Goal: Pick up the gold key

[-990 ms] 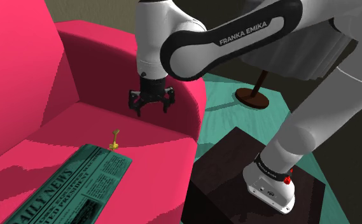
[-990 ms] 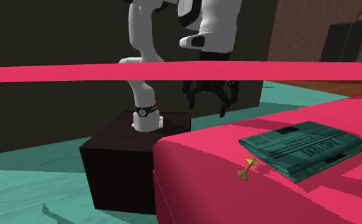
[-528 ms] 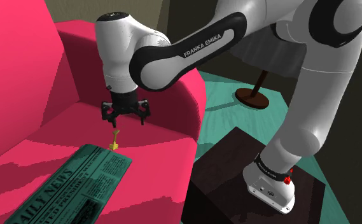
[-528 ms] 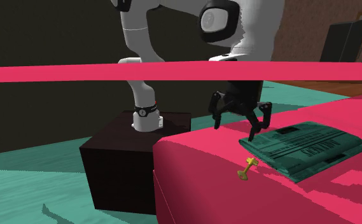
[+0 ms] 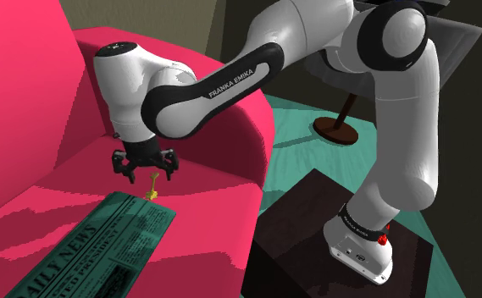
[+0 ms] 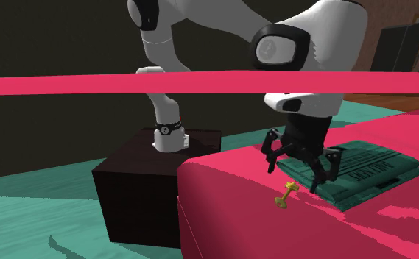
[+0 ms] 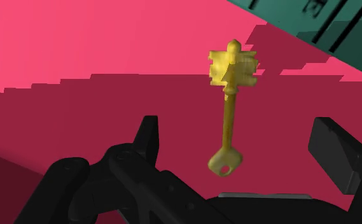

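A small gold key (image 5: 152, 186) lies on the pink sofa seat (image 5: 205, 203), right at the corner of a folded green newspaper (image 5: 103, 245). My black gripper (image 5: 144, 169) hangs open just above the key, pointing down at it. From the wrist, the key (image 7: 229, 102) lies in the gap between the two fingers (image 7: 149, 133), which stand wide apart and do not touch it. From the second exterior view, the gripper (image 6: 297, 174) hovers a little above the key (image 6: 286, 194), beside the newspaper (image 6: 370, 169).
The sofa's backrest (image 5: 27, 76) and armrest (image 5: 239, 110) rise around the seat. A dark box stand (image 5: 315, 229) carries the arm's base on the teal floor (image 5: 315, 161). A round dark foot with a post (image 5: 336, 127) stands behind. A pink band (image 6: 68, 84) crosses the second exterior view.
The gripper has travelled from above the sofa's armrest down towards the shoulder view's left and now hangs right over the key. It stays open. Key and newspaper have not moved.
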Controlling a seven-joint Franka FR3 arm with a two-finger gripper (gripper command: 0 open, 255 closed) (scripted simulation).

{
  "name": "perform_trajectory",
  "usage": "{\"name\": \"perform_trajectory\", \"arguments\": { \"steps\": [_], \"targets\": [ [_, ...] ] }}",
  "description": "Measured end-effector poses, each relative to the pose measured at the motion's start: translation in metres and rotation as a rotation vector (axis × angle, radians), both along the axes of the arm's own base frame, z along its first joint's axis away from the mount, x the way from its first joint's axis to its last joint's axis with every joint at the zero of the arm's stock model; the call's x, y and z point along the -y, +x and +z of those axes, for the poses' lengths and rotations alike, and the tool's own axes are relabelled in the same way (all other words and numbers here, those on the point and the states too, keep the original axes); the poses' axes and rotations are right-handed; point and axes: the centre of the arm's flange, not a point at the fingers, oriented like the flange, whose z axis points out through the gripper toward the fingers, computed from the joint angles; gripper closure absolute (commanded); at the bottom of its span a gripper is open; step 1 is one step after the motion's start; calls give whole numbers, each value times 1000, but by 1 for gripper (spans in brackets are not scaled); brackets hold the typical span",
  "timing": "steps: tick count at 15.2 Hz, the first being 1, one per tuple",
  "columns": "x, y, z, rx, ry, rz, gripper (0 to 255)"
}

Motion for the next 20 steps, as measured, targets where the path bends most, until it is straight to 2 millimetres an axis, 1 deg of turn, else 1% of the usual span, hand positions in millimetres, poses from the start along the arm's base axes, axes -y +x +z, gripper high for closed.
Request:
{"name": "perform_trajectory", "arguments": {
  "steps": [4, 5, 15, 17, 20],
  "targets": [
    [0, 0, -20, 0, 0, -1, 0],
    [-1, 0, -22, 0, 0, -1, 255],
    [-1, 0, -23, 2, 1, 0, 255],
    [-1, 0, -18, 1, 0, -1, 255],
    [-1, 0, -3, 1, 0, -1, 255]
  ]
}}
